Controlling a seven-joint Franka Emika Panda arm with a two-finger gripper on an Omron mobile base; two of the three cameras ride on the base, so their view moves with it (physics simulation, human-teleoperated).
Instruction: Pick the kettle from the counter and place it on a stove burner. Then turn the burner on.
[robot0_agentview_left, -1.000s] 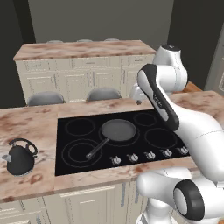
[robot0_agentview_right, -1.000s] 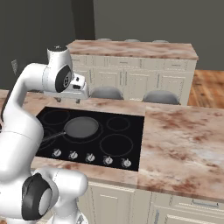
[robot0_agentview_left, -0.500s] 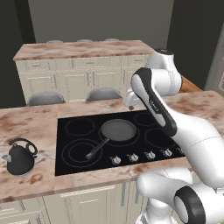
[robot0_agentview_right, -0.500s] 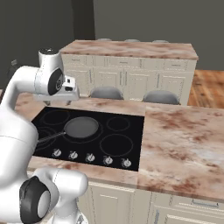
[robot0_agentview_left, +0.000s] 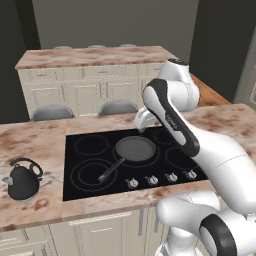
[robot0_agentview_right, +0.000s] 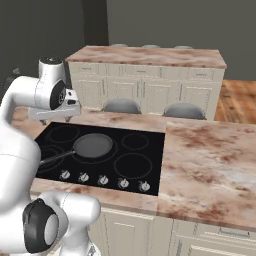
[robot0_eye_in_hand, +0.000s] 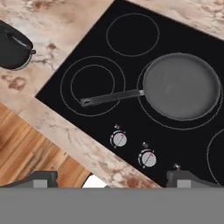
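Kettle: the kettle (robot0_agentview_left: 22, 181) stands upright on the counter (robot0_agentview_left: 35, 145), left of the cooktop (robot0_agentview_left: 90, 172) and near the front edge; in the hand view it sits at the upper left corner (robot0_eye_in_hand: 13, 49).
Gripper: the gripper (robot0_eye_in_hand: 111, 178) hangs high above the cooktop, fingers wide apart, holding nothing and well away from the kettle.
Frying pan: the frying pan (robot0_agentview_left: 135, 149) lies on the middle of the cooktop, its handle pointing toward the front left ringed zone.
Burner: the burner (robot0_agentview_left: 91, 145) at the back left is dark and bare.
Knobs: a row of knobs (robot0_agentview_left: 161, 178) runs along the cooktop's front edge.
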